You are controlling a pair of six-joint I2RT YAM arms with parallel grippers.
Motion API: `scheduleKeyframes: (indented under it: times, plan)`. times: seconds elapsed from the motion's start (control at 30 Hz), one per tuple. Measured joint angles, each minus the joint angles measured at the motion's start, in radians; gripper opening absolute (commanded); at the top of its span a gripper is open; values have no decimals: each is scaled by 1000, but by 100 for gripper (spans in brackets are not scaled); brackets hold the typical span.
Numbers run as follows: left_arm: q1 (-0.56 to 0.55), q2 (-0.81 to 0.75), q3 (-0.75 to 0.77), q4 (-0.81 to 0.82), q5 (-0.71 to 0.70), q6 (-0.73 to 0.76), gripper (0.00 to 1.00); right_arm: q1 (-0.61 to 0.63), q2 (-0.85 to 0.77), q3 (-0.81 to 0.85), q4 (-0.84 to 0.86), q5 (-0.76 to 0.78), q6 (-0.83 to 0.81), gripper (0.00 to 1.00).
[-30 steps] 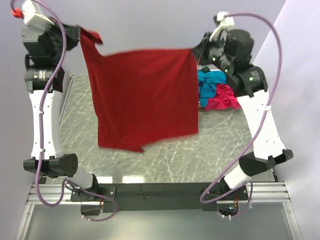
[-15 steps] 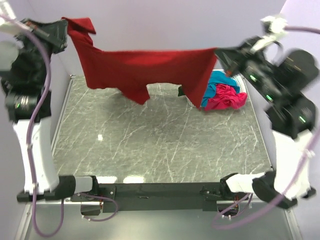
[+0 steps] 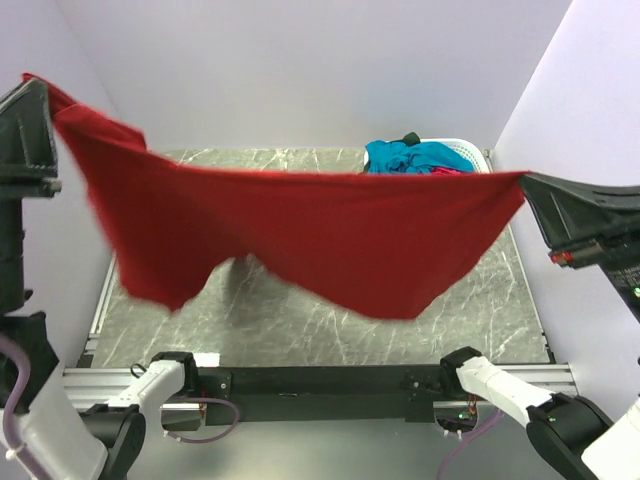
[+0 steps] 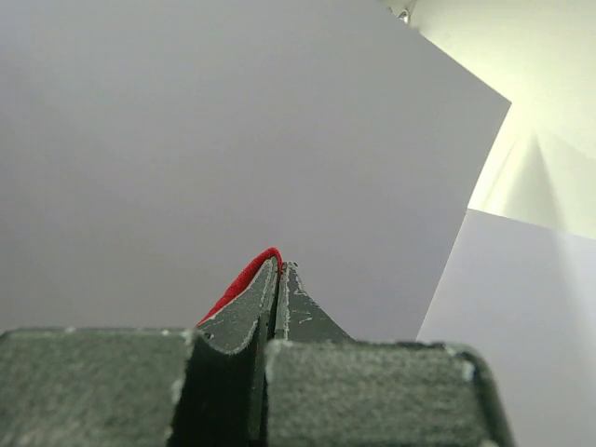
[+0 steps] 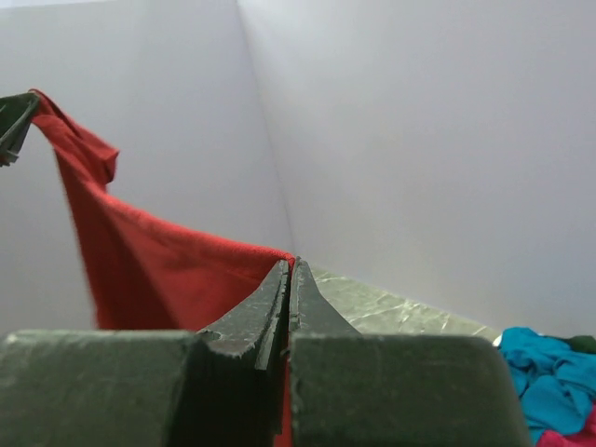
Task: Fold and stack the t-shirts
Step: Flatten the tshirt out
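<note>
The dark red t-shirt (image 3: 320, 235) hangs stretched wide in the air between my two grippers, high above the table. My left gripper (image 3: 40, 95) is shut on its left corner; a red edge (image 4: 244, 279) shows beside the closed jaws. My right gripper (image 3: 530, 185) is shut on its right corner, and the cloth (image 5: 158, 270) runs away to the left in the right wrist view. The teal-blue t-shirt (image 3: 410, 156) lies crumpled in the basket at the back right. A bit of the hot pink t-shirt (image 5: 575, 438) shows next to it in the right wrist view.
A white latticed basket (image 3: 468, 150) stands at the back right of the grey marble table (image 3: 300, 320). Lilac walls close the back and both sides. The arm bases sit on a black rail at the near edge.
Both grippers have risen and spread far apart toward the camera, pulling the dark red shirt out flat and wide. The shirt now hides the pink one in the top view.
</note>
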Motion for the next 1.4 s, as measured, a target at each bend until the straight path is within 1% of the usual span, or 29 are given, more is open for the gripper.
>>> scheduleKeyframes:
  times: [0.17,0.27,0.37,0.53,0.6,0.67,0.7,0.73,0.77,0.83,0.87,0.9,0.93,0.97,1.03,1.07,1.1,1.17,1.23,1.4]
  plan:
    - [0,8,-4,10,20,0,1,0,-14,-48,-4,26,26,0]
    - [0,37,-61,33,40,2,1,0,-21,-170,38,49,29,0]
    - [0,93,-167,61,70,6,1,0,-3,-290,64,78,25,0]
    - [0,269,-346,93,92,48,1,0,90,-484,156,132,-15,0]
    - [0,370,-407,103,94,77,1,-2,156,-557,201,152,-37,0]
    - [0,483,-435,105,95,102,1,-10,246,-605,240,162,-52,0]
    - [0,562,-433,108,93,115,4,-14,292,-618,261,168,-59,0]
    - [0,623,-426,115,90,125,10,-19,366,-627,280,174,-63,0]
    - [0,687,-412,118,85,134,31,-27,440,-627,295,184,-67,0]
    - [0,859,-323,99,48,144,62,-39,605,-604,318,206,-71,0]
    - [0,934,-262,93,26,149,90,-44,688,-573,317,217,-75,18]
    - [0,1030,-176,84,9,152,99,-49,777,-522,303,230,-73,36]
    - [1,1088,-124,89,-5,138,99,-54,867,-448,272,239,-76,46]
    - [3,1128,-100,103,-22,122,99,-58,962,-348,246,250,-79,53]
    - [8,1147,-101,87,-49,93,99,-66,1115,-162,215,271,-86,56]
    - [10,1142,-108,95,-54,81,99,-69,1160,-101,206,278,-89,59]
    - [13,1124,-127,105,-58,73,99,-71,1181,-66,203,285,-88,59]
    - [18,1056,-200,137,-54,54,99,-72,1167,-77,198,291,-89,59]
    - [19,967,-291,135,-47,40,99,-72,1114,-129,208,294,-88,59]
    - [12,700,-622,187,-5,-2,99,-45,838,-442,241,286,-76,56]
